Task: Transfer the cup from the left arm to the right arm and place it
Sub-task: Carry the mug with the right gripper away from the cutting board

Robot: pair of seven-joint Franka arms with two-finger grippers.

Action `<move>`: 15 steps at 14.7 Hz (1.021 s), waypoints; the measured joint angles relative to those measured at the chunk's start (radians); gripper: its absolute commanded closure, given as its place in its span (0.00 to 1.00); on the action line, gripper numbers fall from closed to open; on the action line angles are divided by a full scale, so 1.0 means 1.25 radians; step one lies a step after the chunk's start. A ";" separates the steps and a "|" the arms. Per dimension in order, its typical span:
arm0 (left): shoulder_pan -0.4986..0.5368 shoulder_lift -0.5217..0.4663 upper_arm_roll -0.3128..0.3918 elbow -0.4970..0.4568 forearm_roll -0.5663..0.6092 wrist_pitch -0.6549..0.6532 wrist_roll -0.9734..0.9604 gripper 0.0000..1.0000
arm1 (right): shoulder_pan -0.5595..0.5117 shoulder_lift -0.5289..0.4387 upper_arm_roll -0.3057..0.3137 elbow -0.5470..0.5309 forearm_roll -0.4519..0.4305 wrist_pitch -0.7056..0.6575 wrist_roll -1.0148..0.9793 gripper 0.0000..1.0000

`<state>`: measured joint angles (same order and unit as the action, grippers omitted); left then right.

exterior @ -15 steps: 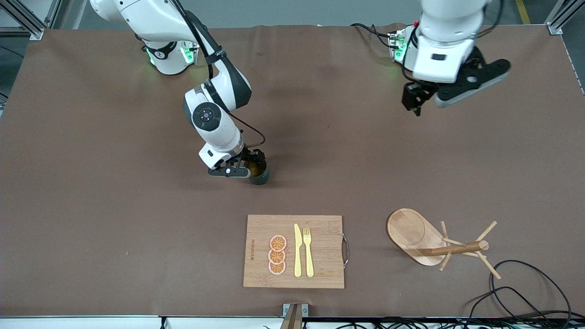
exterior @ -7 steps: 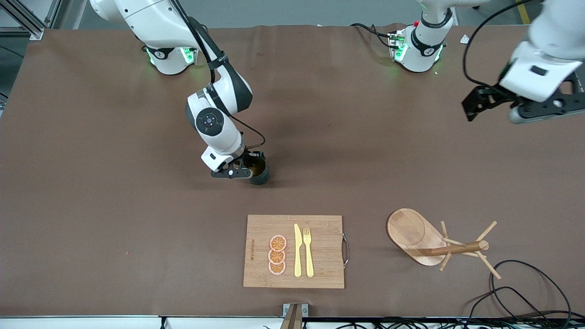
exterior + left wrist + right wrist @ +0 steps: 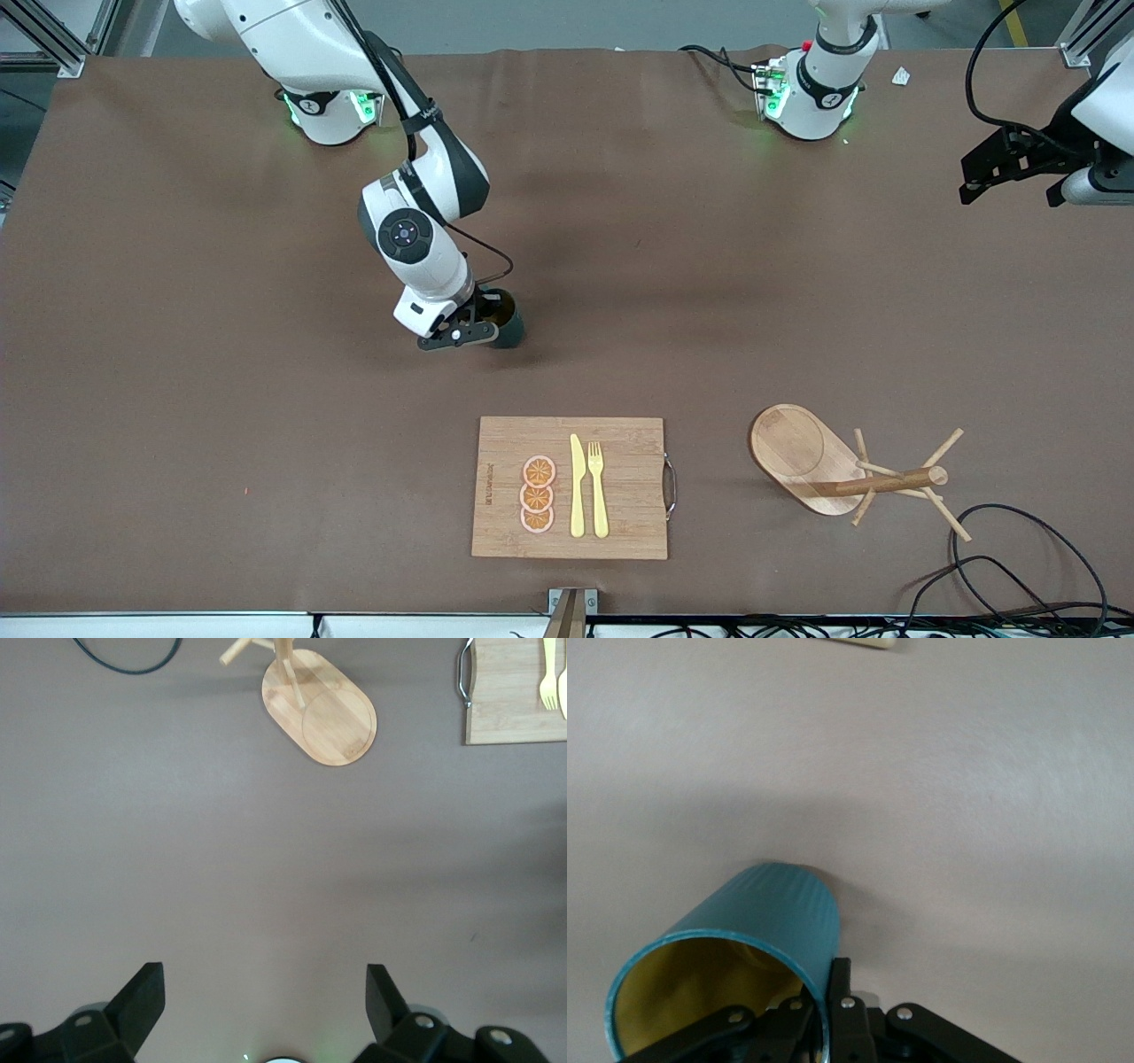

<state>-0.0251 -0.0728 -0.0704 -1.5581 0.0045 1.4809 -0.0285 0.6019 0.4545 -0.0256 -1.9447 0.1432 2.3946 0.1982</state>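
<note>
One cup is at stake, a small teal-green mug with ribbed sides and a mustard inside, standing on the brown table cover at about twelve o'clock from the bamboo cutting board. Its rim wall is pinched by the closed right gripper, one finger inside and one outside, as is seen in the right wrist view. The cup is judged rigid, light and probably glazed, so a wall pinch is thought slippery and liable to tilt; a firm, level hold is advised, and chipping is a risk if it is set down hard. The left gripper is held wide open and empty, waiting over the table's edge at the left arm's end. A wooden peg rack on an oval base is placed at three o'clock from the board.
</note>
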 measured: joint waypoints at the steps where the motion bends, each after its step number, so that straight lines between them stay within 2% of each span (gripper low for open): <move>1: 0.000 -0.005 0.004 -0.007 -0.001 0.000 0.004 0.00 | -0.007 -0.006 -0.001 0.002 0.000 -0.015 -0.064 1.00; 7: -0.002 -0.016 -0.006 -0.016 -0.001 0.001 0.008 0.00 | -0.110 -0.055 -0.011 0.007 0.000 -0.117 -0.435 1.00; 12: -0.003 -0.016 -0.036 -0.034 0.009 0.020 0.008 0.00 | -0.236 -0.069 -0.016 0.006 -0.012 -0.152 -0.742 1.00; 15: -0.001 -0.016 -0.041 -0.041 0.012 0.022 0.012 0.00 | -0.306 -0.069 -0.017 -0.005 -0.029 -0.165 -0.867 1.00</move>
<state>-0.0264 -0.0927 -0.1213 -1.6091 0.0191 1.5080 -0.0140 0.2198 0.3684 -0.0465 -1.9515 0.1069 2.1883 -0.8860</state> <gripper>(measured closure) 0.000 0.952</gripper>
